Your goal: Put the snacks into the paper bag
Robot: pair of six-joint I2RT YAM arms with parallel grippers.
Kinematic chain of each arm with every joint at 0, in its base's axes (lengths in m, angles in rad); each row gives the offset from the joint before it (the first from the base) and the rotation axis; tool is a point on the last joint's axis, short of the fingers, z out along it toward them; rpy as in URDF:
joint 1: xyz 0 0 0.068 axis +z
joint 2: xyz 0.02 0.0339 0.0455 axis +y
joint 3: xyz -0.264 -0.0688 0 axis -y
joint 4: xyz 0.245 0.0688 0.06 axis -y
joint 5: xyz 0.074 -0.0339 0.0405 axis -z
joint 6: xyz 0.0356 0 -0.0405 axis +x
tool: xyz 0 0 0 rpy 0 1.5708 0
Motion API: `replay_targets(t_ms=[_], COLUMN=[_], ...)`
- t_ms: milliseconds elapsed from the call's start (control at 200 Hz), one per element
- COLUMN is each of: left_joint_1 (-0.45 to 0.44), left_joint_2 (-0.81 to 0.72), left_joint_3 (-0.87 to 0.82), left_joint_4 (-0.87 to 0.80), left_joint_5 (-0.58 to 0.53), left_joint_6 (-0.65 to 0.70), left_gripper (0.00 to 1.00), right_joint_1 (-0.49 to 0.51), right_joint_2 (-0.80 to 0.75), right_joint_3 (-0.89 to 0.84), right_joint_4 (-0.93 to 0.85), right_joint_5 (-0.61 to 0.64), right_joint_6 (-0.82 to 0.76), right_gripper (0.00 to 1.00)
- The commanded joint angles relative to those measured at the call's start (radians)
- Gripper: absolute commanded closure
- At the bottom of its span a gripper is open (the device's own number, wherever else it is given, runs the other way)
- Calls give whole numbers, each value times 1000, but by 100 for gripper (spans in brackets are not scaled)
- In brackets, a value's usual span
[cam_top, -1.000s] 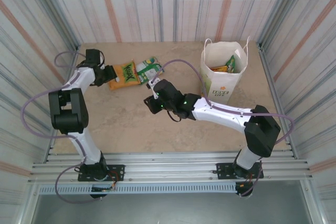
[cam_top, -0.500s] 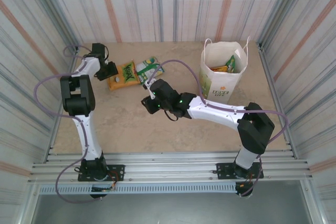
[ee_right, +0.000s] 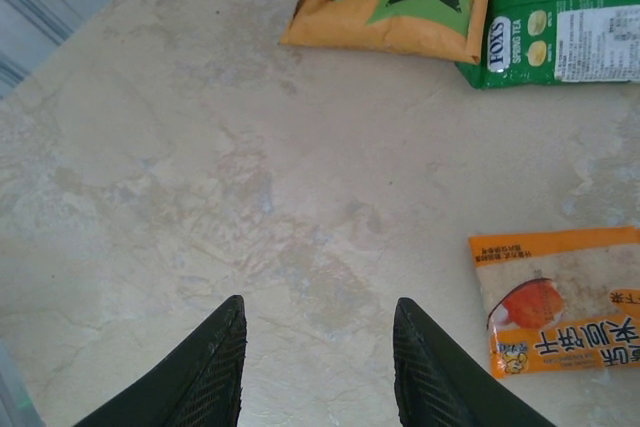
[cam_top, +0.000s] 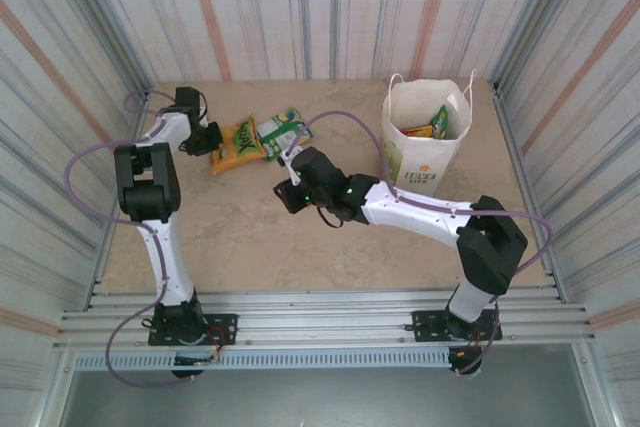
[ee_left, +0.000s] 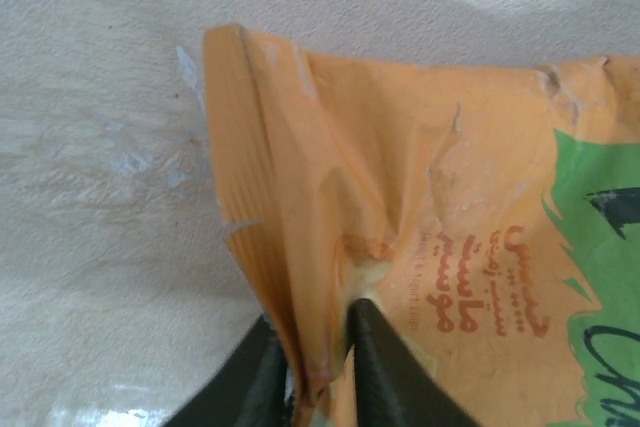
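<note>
Quick status from my side. My left tool point(ee_left: 315, 382) is clamped on the yellow-orange bag point(ee_left: 420, 207). In the left wrist view both fingers point(ee_left: 385, 372) pinch a fold of foil right at the bag's plain orange edge, and the wrapper is creased and puckered just above the pinch. From the top, that tool sits at the far left of the worktop point(cam_top: 220, 237), at the left end of the bag. I can't tell whether the bag is off the surface or resting on it.

The green FOX'S bag point(cam_top: 283, 129) lies just right of the yellow-orange one, touching it along one edge as far as I can tell.

My right tool point(ee_right: 315, 372) is open, jaws spread with nothing between them, just bare worktop underneath. It hangs near the middle of the worktop. A small orange packet point(ee_right: 550, 297) with red print lies flat a bit to the right of those fingers, apart from the other two snacks.

The paper bag point(cam_top: 425, 157) stands upright toward the far right corner with its mouth open, well apart from both tools. A couple of packets, yellow and green, peek out inside it.
</note>
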Motion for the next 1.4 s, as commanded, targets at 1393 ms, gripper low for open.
replay_targets(t_ms=[1393], left_joint_1=[-421], left_joint_2=[-892], left_joint_3=[-344], left_joint_4=[-38], left_joint_5=[406], left_joint_6=[522], left_gripper=[100], right_joint_1=[-241], right_joint_2=[-554], right_joint_3=[-189], right_joint_4=[-136], right_joint_5=[-177], right_joint_6=[-248], right_gripper=[28])
